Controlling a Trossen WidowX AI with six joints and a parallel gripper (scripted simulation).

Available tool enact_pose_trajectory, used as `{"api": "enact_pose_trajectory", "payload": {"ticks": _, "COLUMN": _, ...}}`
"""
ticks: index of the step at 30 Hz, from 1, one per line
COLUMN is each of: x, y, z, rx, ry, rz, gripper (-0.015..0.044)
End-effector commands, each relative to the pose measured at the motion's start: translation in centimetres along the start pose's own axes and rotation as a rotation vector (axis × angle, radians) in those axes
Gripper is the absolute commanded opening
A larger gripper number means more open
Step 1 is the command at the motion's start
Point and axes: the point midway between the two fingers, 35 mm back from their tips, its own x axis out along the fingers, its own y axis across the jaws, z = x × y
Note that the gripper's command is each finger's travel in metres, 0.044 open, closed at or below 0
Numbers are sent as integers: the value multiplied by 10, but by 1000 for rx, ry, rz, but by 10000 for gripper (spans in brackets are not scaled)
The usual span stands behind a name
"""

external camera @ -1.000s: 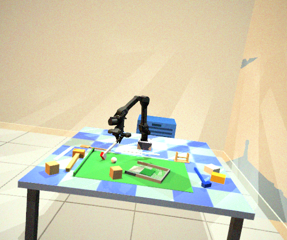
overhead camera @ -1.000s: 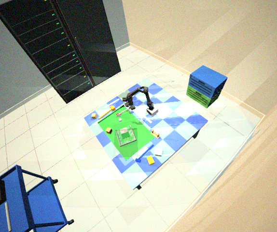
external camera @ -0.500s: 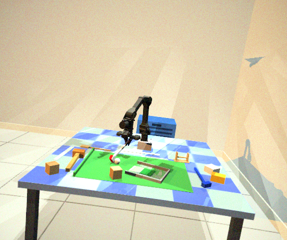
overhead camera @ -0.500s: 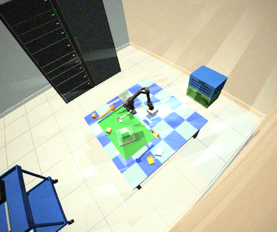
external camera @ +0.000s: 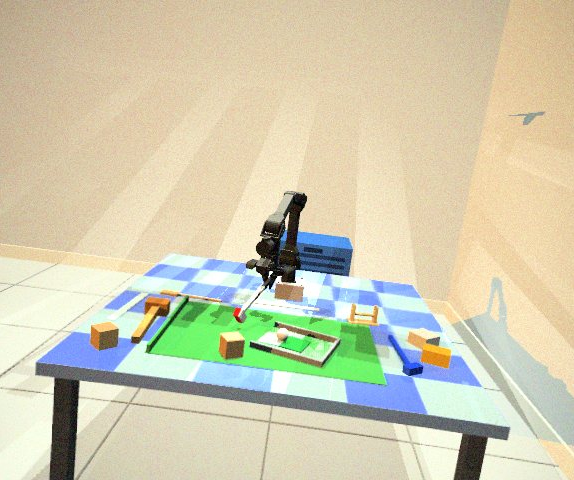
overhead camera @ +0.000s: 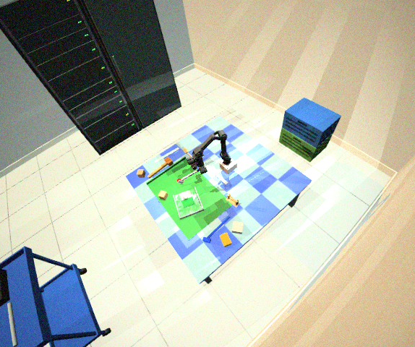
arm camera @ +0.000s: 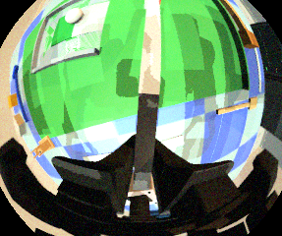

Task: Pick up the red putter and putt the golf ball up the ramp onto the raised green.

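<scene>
My gripper (overhead camera: 201, 170) (external camera: 267, 282) (arm camera: 142, 138) is shut on the dark grip of the red putter (overhead camera: 189, 175) (external camera: 253, 302) (arm camera: 149, 59). The pale shaft slants down and away from the fingers to the red and white head, which is low over the green mat (overhead camera: 211, 203) (external camera: 199, 330) (arm camera: 91, 93), near its back left in the exterior view. The white golf ball (external camera: 282, 334) (arm camera: 74, 16) is on the walled ramp piece, at the edge of its green patch (external camera: 296, 344) (arm camera: 61, 33), apart from the putter head. Whether the ball is still moving cannot be told.
A wooden block (overhead camera: 163, 194) (external camera: 231, 345) stands on the mat beside the ramp piece. A mallet (overhead camera: 160, 167) (external camera: 147, 320) and another block (overhead camera: 140, 173) (external camera: 103, 335) lie beyond the dark green rail. A small wooden rack (overhead camera: 233, 200) (external camera: 363, 315) and a blue putter (overhead camera: 217, 228) (external camera: 402, 353) are on the other side.
</scene>
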Motion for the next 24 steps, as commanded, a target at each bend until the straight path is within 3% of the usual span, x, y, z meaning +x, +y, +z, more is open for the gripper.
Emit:
{"api": "enact_pose_trajectory", "payload": {"ticks": 1, "x": -25, "y": 0, "z": 2, "rx": 4, "ry": -20, "rz": -2, "gripper": 0}}
{"api": "enact_pose_trajectory", "payload": {"ticks": 5, "x": -39, "y": 0, "z": 1, "rx": 4, "ry": -20, "rz": -2, "gripper": 0}}
{"api": "enact_pose_trajectory", "payload": {"ticks": 24, "x": -30, "y": 1, "z": 1, "rx": 0, "ry": -17, "rz": 1, "gripper": 0}}
